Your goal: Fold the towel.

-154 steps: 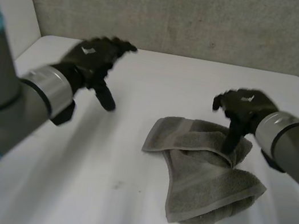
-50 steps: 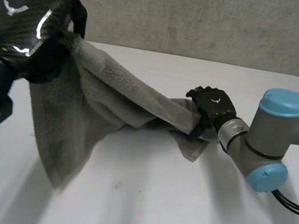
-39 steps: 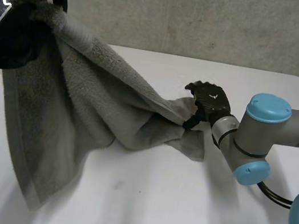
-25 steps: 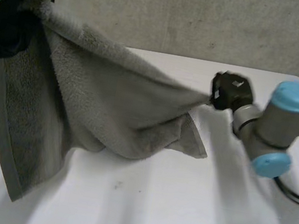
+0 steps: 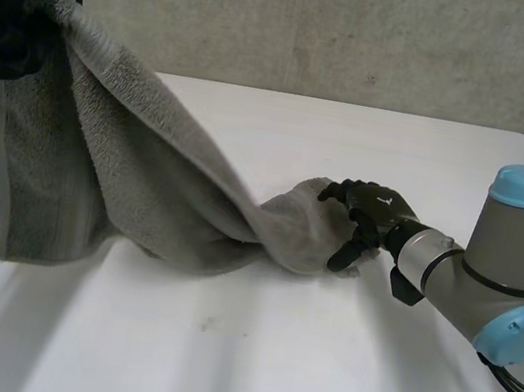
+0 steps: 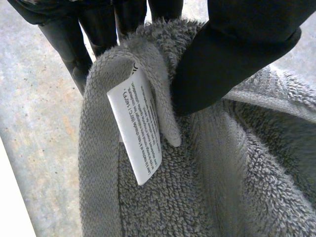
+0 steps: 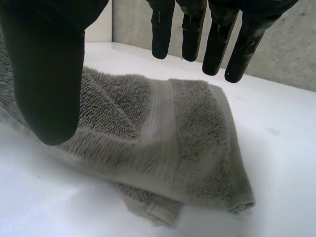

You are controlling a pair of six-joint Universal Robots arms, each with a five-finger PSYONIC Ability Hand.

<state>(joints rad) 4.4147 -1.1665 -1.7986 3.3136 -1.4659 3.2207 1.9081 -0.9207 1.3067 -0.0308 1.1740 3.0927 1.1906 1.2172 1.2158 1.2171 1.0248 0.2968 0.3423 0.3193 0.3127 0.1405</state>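
The grey towel [image 5: 145, 165] hangs from my left hand [image 5: 9, 19], which is raised high at the table's far left. That hand is shut on a towel corner; in the left wrist view its thumb [image 6: 232, 54] pinches the hem beside a white label [image 6: 140, 133]. The towel slopes down to the white table [image 5: 313, 368], where its other end lies bunched [image 7: 168, 133]. My right hand [image 5: 371, 210] hovers just over that end. It is open, with straight fingers [image 7: 217, 44] and its thumb [image 7: 49, 74] spread apart above the cloth.
A grey wall [image 5: 372, 33] runs behind the table's back edge. The right arm's elbow with its blue cap [image 5: 512, 332] lies low over the table at the right. Bare white tabletop spreads in front of the towel.
My right hand has let go of the towel's end and come down lower; that end now lies slack on the table. The left hand still holds its corner high.
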